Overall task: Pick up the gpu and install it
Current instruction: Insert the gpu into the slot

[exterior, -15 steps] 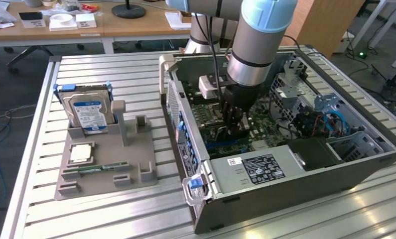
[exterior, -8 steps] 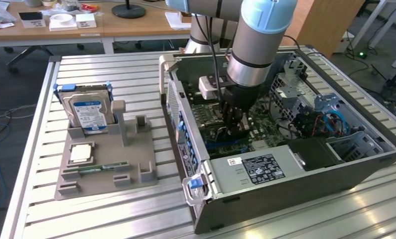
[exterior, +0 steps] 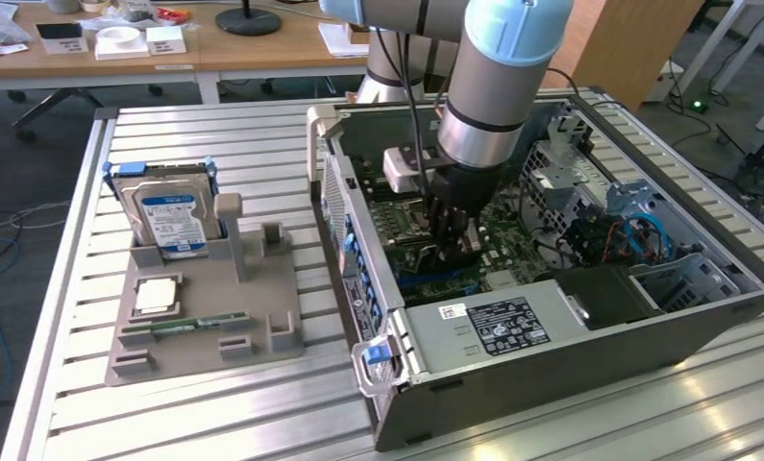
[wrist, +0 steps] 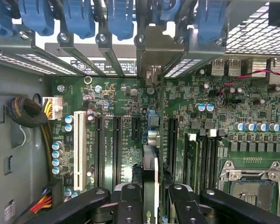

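An office with desks lies behind a slatted metal table (exterior: 228,403) bearing an open PC case (exterior: 574,327). Inside it the gripper (wrist: 150,196) clamps the gpu (wrist: 150,170) edge-on, right over the motherboard (wrist: 126,121) slots. Left of the case, a grey tray (exterior: 202,317) holds a hard drive (exterior: 170,216).

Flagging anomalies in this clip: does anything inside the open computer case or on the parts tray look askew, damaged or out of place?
Nothing stands out. The gripper holds the gpu edge-on over the motherboard slots, its bracket lined up with the rear openings. The hard drive stands upright in the tray.
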You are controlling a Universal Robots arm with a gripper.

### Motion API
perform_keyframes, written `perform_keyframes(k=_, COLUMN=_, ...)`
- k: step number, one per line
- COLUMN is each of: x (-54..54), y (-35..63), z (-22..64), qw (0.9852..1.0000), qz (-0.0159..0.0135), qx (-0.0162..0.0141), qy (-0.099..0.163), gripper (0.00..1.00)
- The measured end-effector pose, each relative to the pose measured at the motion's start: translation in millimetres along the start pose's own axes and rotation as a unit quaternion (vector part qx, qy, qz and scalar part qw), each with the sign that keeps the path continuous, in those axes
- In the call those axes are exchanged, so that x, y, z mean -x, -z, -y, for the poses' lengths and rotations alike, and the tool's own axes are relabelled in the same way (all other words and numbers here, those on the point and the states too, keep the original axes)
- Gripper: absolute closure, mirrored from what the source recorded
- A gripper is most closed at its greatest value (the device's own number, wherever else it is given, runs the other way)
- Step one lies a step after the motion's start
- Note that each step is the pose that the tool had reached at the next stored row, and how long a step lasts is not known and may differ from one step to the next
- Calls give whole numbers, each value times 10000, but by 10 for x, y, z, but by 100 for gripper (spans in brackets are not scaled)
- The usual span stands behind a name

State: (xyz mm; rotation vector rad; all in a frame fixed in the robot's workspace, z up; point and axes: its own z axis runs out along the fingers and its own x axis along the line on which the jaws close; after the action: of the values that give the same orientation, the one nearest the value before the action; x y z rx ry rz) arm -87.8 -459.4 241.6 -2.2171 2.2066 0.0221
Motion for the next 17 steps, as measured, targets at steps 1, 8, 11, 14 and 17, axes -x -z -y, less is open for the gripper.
perform_keyframes(k=1, x=0, y=-3, z=0, qw=10000, qz=-1, qx=1, qy=0, gripper=74)
perform_keyframes(k=8, x=0, y=-13, z=0, qw=10000, qz=0, qx=1, qy=0, gripper=74)
perform_keyframes(k=11, x=-1, y=-21, z=-1, qw=10000, qz=-3, qx=2, qy=0, gripper=74)
perform_keyframes(k=14, x=-1, y=-26, z=0, qw=10000, qz=-2, qx=1, qy=0, gripper=74)
perform_keyframes(k=17, x=-1, y=-29, z=0, qw=10000, qz=-1, qx=1, qy=0, gripper=74)
